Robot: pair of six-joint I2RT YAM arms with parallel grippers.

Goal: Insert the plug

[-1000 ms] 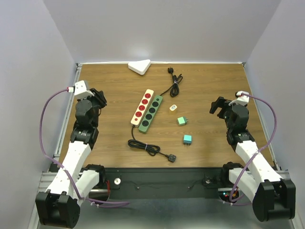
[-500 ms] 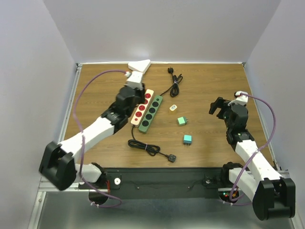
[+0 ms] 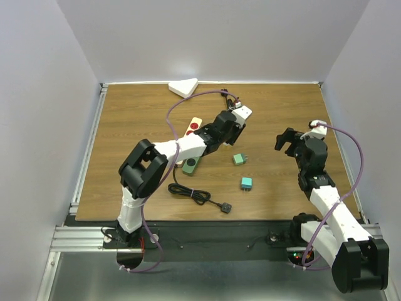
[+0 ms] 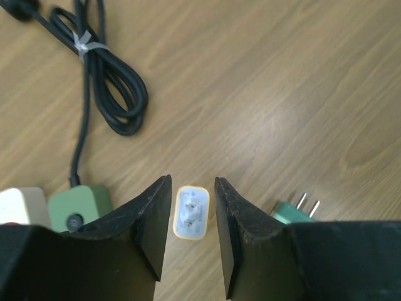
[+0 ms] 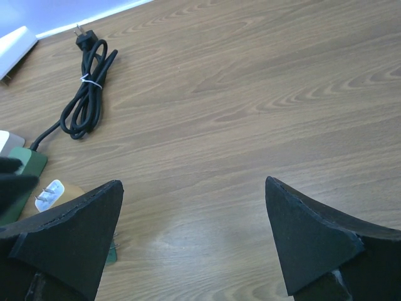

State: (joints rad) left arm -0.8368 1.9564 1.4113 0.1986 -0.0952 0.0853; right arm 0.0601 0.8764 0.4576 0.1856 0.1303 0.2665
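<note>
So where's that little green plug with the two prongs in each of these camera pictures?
Top external: the green plug sits just right of centre.
Left wrist: low right, prongs pointing up.
Right wrist: seemingly only a green sliver, low left, mostly hidden.
Shared landmark: the green power strip, to the plug's left in every view.

Right tool (image 5: 193, 183): jaws wide apart above wooden table (image 5: 269, 69). Far left: coiled black cord (image 5: 86, 97), white plug (image 5: 49, 193), green strip end (image 5: 28, 164).

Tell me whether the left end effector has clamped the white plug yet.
No: the white plug lies on the table between the left end effector's open fingers, wood showing on either side.
</note>
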